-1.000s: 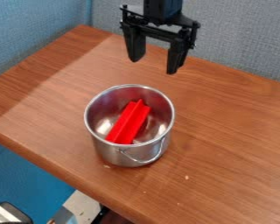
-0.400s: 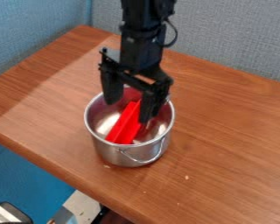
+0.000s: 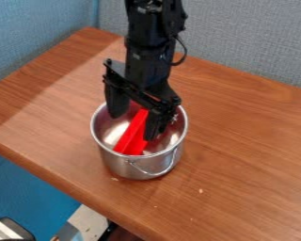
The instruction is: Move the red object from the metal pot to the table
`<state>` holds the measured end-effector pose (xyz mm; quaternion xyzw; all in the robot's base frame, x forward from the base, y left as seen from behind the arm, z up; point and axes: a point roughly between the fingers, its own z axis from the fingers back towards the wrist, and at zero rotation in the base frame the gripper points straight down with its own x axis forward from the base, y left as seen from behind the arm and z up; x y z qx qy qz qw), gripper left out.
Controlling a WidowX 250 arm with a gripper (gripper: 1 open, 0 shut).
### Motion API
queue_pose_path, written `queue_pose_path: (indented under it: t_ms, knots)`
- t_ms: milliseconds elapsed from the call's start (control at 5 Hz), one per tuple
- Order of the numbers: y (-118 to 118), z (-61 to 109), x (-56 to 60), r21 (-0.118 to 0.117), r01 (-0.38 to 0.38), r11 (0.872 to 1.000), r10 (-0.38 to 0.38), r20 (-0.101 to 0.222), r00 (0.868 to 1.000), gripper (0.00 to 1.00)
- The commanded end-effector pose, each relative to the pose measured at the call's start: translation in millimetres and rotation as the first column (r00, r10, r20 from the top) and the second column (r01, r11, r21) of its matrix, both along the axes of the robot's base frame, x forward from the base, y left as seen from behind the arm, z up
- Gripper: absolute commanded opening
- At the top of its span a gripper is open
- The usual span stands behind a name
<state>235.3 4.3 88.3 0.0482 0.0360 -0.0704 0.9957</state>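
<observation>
The table (image 3: pixel 46 94) is a brown wood-grain top seen at a slant, with rounded edges. Its near edge runs from the left corner down toward the bottom right, and the metal pot (image 3: pixel 140 151) stands near that edge, a strip of bare wood between its base and the drop. To the left of the pot a broad stretch of bare wood reaches to the left corner; to the right and behind it more open wood runs toward the grey wall at the back. Beyond the near edge the floor lies below.

The black gripper (image 3: pixel 142 115) hangs straight down from the arm, its fingers spread wide and lowered into the mouth of the pot, one finger by the left inner wall and the other toward the right side. It holds nothing. The red object (image 3: pixel 136 132) lies inside the pot, leaning on a slant from the bottom near the front up toward the back rim. It sits between the two open fingers; whether either finger touches it cannot be told
</observation>
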Motion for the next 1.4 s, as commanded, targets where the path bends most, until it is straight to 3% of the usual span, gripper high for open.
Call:
queue_pose_path:
  t_ms: [0, 1200]
  knots:
    - [2.6, -0.5, 5.2, 0.017, 0.004, 1.0, -0.004, 0.024, 1.0, 1.0]
    - [15.8, -28.2, 11.7, 0.039, -0.05, 0.998, 0.05, 0.0, 0.999, 1.0]
